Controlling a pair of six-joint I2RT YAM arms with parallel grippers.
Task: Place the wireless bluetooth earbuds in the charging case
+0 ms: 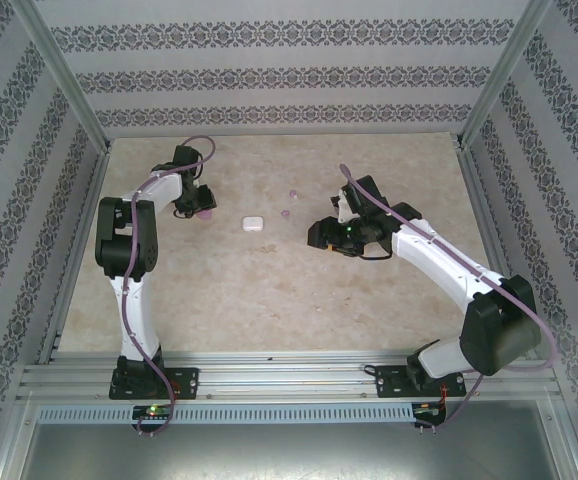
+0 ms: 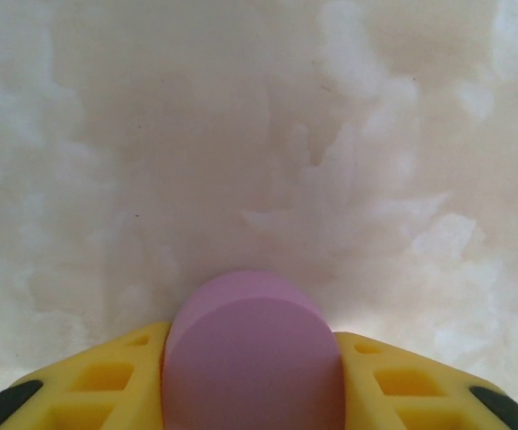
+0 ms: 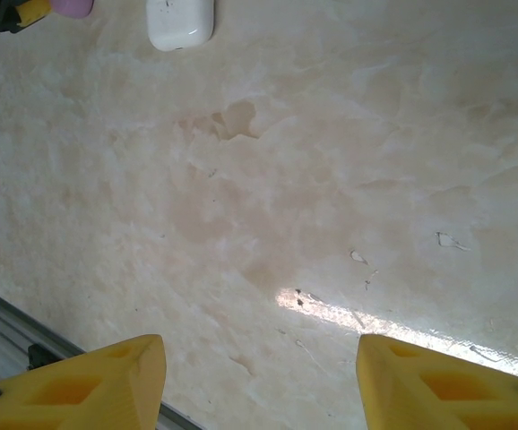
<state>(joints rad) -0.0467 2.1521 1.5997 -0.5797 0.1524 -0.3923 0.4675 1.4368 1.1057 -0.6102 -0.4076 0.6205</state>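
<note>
Top external view showed a pale marbled table (image 1: 269, 300) with two arms reaching inward over it. The left gripper (image 1: 199, 207) sat toward the far left. Its yellow fingers (image 2: 107, 385) pressed against both sides of a rounded purple case (image 2: 252, 349), clamped on it. A small white case (image 1: 253, 224) lay on the table just to the right. Two pale purple earbuds (image 1: 292, 194) lay loose on the table near each other, a little beyond and to the right of the white case. The right gripper (image 3: 259, 358) hovered close by, its jaws apart with nothing between them.
</note>
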